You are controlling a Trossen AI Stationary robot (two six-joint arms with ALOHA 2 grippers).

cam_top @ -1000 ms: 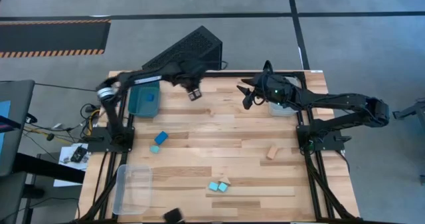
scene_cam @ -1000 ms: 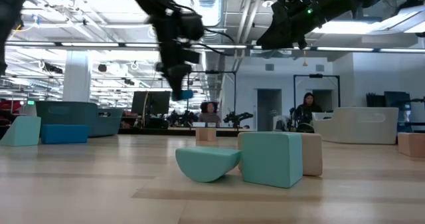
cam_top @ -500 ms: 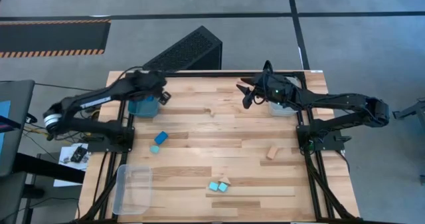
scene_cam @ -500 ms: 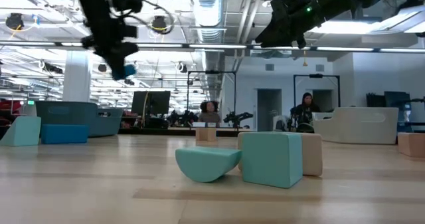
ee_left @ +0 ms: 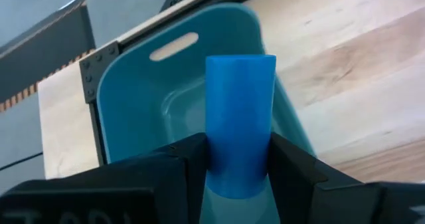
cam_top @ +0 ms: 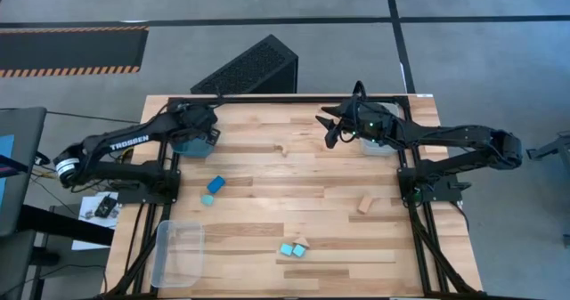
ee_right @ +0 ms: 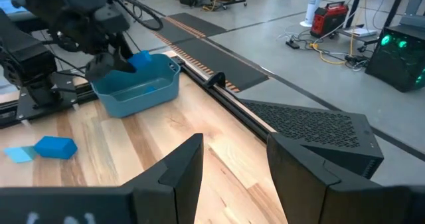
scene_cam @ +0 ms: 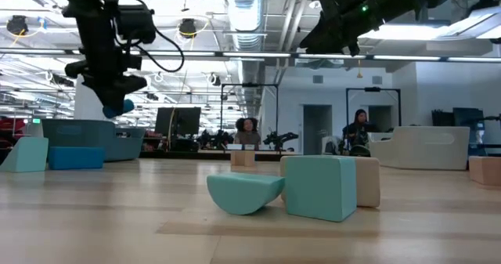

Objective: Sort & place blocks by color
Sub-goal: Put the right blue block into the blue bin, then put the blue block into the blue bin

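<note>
My left gripper (cam_top: 204,128) hangs over the teal bin (cam_top: 189,140) at the table's far left corner, shut on a deep blue block (ee_left: 239,117). That block also shows in the low view (scene_cam: 119,107) and the right wrist view (ee_right: 141,59). My right gripper (cam_top: 329,127) waits open, high over the table's far middle. On the table lie a blue block (cam_top: 215,184) beside a turquoise one (cam_top: 207,198), two turquoise blocks (cam_top: 292,250) with a tan one (cam_top: 303,243), and another tan block (cam_top: 365,202). My left gripper pinches the deep blue block between its two fingers (ee_left: 189,161), which sit on the block's two opposite sides at its end nearer the wrist (ee_left: 238,174). The fingers point down from above. The block's other end sticks out below the fingertips, lifted clear above the teal bin.
A clear bin (cam_top: 178,251) sits at the near left corner and a pale bin (cam_top: 378,145) under the right arm. A small tan block (cam_top: 283,150) lies at the far middle. A black slatted box (cam_top: 254,66) stands beyond the far edge. People sit in the room behind.
My left arm has swung from the table's far middle toward the far left corner, carrying the blue block in its shut fingers, and has sunk a little until it hangs over the teal bin. The right arm has kept still.
</note>
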